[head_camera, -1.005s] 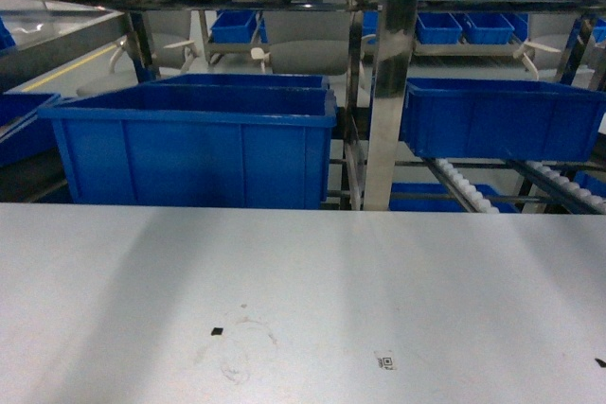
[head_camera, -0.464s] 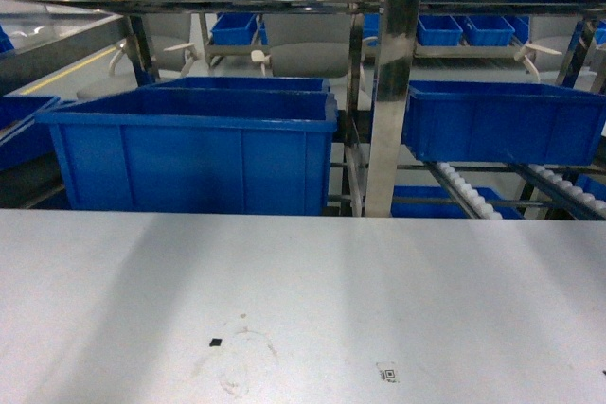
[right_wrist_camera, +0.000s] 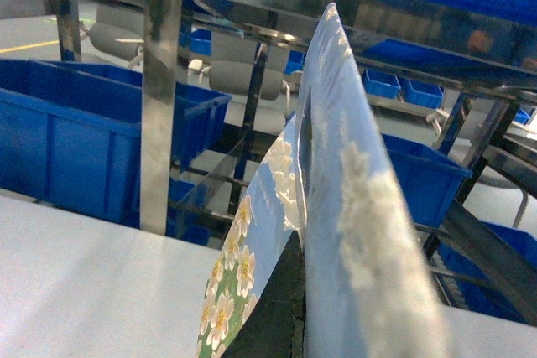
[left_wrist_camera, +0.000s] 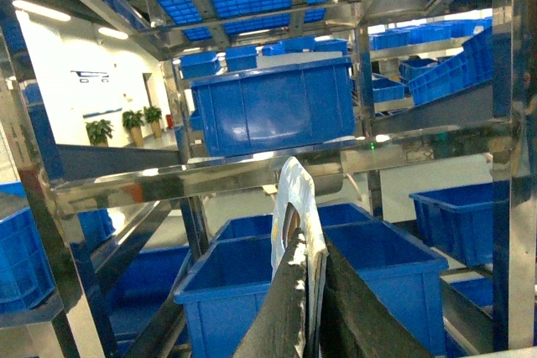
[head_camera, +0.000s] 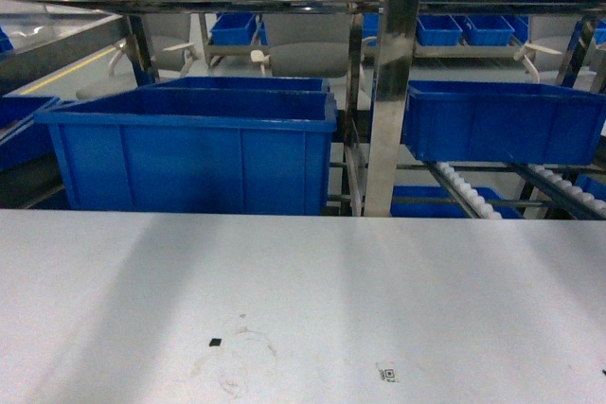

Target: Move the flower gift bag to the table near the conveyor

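Two grippers carry the load, and neither shows in our head view; we see them only through the wrist cameras. On the left, our left gripper has its dark fingers pressed close together around a thin pale sheet with a cut-out handle hole, which looks like the top edge of the flower gift bag. The sheet stands upright between the fingers, held up in front of the conveyor, whose shiny steel rails and blue bins fill the background.

On the right, our right gripper is mostly hidden; only a dark finger shows at the bottom edge, touching the bag. How far its jaws are apart we cannot tell. In this view the flower gift bag rises close to the lens, light blue with white blossoms along its lower left side, tilted slightly and folded nearly flat. It hangs above the white table, though whether its bottom touches the top we cannot tell.

From the head camera we see the table spread wide, with a small black square mark left of a QR-code sticker. Beyond its far edge stands the conveyor, a large blue bin on the left and white rollers sloping under another bin on the right.
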